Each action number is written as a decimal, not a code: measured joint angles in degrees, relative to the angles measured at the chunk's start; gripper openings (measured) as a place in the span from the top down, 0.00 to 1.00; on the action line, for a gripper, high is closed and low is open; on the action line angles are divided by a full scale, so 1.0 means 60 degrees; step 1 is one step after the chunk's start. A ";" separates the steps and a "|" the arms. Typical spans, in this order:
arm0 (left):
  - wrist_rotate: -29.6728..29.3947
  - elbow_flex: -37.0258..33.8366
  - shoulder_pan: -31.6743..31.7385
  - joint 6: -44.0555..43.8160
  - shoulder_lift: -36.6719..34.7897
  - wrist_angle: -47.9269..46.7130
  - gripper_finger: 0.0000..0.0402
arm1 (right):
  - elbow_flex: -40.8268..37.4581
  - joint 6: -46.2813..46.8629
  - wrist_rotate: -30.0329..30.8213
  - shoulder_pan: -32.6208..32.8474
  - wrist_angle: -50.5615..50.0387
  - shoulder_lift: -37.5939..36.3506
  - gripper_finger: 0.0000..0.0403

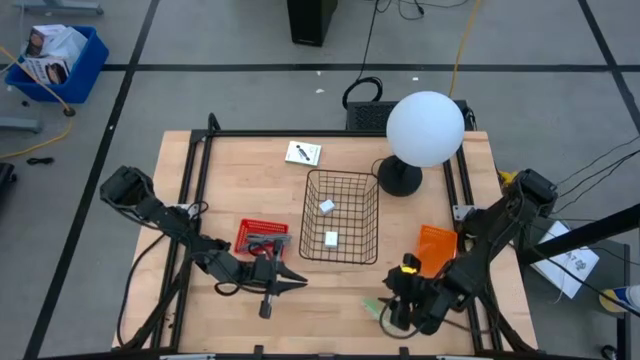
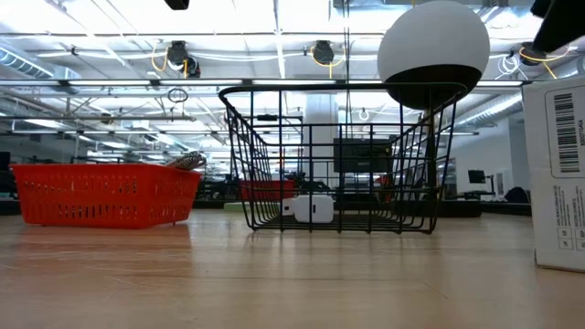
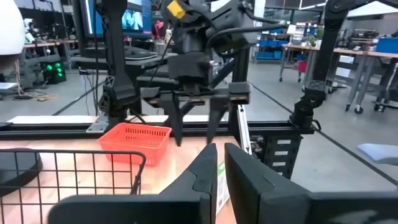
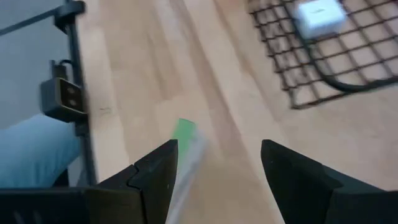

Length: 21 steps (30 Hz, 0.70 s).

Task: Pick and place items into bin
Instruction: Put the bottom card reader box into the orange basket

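Note:
A black wire bin [image 1: 340, 215] stands mid-table with two small white blocks [image 1: 327, 206] [image 1: 331, 239] on its floor; one block also shows in the low view [image 2: 313, 208]. A slim green tool [image 4: 183, 140] lies flat on the table near the front edge [image 1: 372, 305]. My right gripper [image 4: 217, 162] [image 1: 392, 310] is open over it, the tool lying by one finger. My left gripper [image 3: 221, 163] [image 1: 298, 282] is shut and empty, left of the bin's near corner. A white box [image 1: 303, 153] lies flat behind the bin. A grey metal piece [image 2: 187, 162] sticks out of a red basket [image 1: 262, 236].
A white globe lamp [image 1: 425, 128] stands at the back right, close to the bin. An orange basket [image 1: 437, 245] sits right of the bin. A white box with a barcode [image 2: 558, 174] stands at the right in the low view. Black frame rails [image 1: 190, 200] run along the table's sides.

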 joint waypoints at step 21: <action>0.0025 0.0000 -0.0072 -0.0447 0.0004 -0.0080 0.91 | 0.1121 0.0992 -0.1346 -0.0115 -0.0805 0.1626 0.44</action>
